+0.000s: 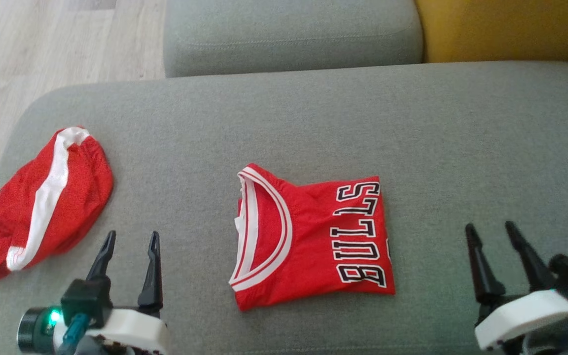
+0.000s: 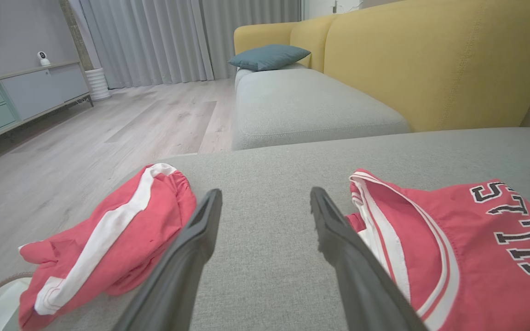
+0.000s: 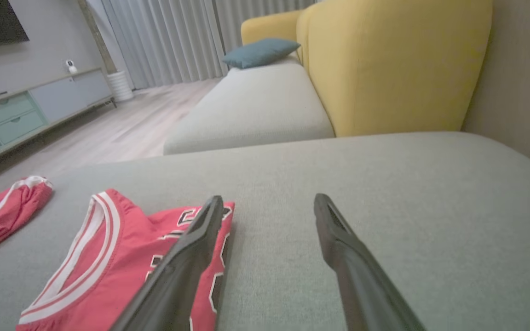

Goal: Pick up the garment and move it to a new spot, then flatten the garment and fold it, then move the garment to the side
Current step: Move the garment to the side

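Observation:
A red jersey point(image 1: 313, 236) with white trim and black lettering lies folded flat in the middle of the grey sofa cushion point(image 1: 313, 113). A second red garment with a white stripe point(image 1: 42, 202) lies crumpled at the cushion's left end. My left gripper point(image 1: 133, 233) hovers open between the two, with nothing in it; the left wrist view shows the striped garment point(image 2: 108, 243) on one side of its fingers and the jersey point(image 2: 453, 248) on the other. To the right of the jersey, my right gripper point(image 1: 490, 226) is open and empty, and its wrist view has the jersey point(image 3: 122, 257) at lower left.
Another grey seat cushion point(image 1: 291, 34) and a yellow backrest point(image 1: 506, 27) lie beyond. Wooden floor point(image 1: 42, 44) runs past the cushion's left edge. A teal pillow point(image 2: 267, 56) and a low cabinet point(image 2: 21, 96) are farther off. Bare cushion extends right of the jersey.

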